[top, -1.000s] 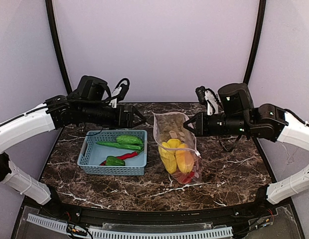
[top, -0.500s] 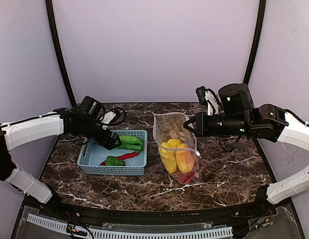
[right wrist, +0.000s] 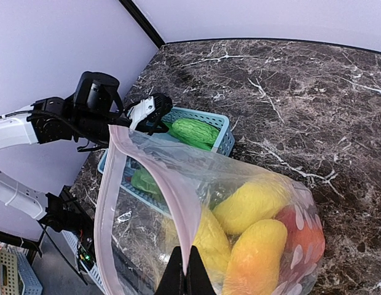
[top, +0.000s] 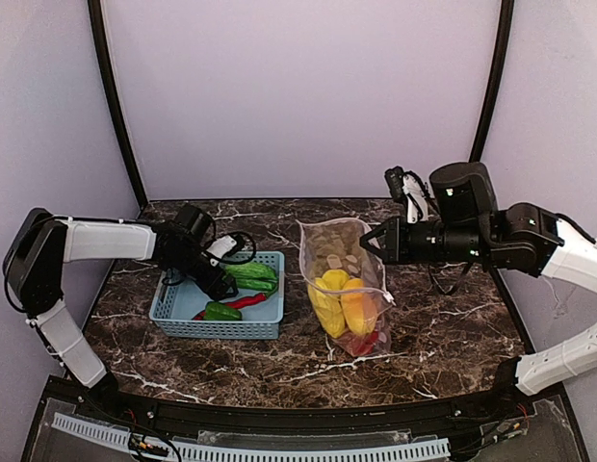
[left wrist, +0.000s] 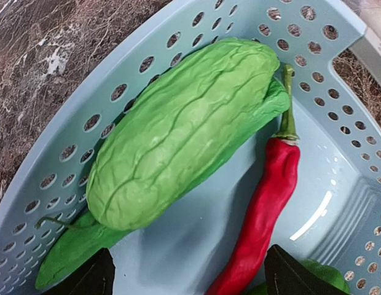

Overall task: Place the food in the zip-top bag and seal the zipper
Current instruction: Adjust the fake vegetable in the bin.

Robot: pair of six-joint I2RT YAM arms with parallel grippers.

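1. Marble-patterned dark worktop [top: 443, 327], seen from above: we find the light blue perforated plastic basket [top: 221, 330] left of centre and the clear, pale-dotted plastic zip-top bag [top: 342, 279] just beside it on the right, not touching. The left tool [top: 218, 281] is down inside the basket, spread open and empty, at the wrinkled green toy leafy vegetable [top: 252, 272]. A red toy chili [top: 243, 301] and a small green toy pepper [top: 220, 311] lie nearer the front wall. The right tool [top: 368, 239] is closed on the bag's far edge and holds it raised. We judge this keeps the mouth gaping for the other arm. Yellow toy peppers [top: 337, 303] already lie inside.

2. From the left wrist, the dark fingertips [left wrist: 86, 279] stand wide apart at the bottom corners, gripping nothing. The leafy vegetable lies diagonally against the basket wall, the chili touching its side, and a darker green piece [left wrist: 67, 258] pokes out beneath. We take the wide spread as readiness for a bulky pick.

3. From the right wrist, the fingers pinch tight on the pale pink zipper strip [right wrist: 102, 196], which is unsealed. The yellow peppers and a red piece [right wrist: 304, 230] rest at the bag's bottom. With food left in the basket, we judge the task partway.
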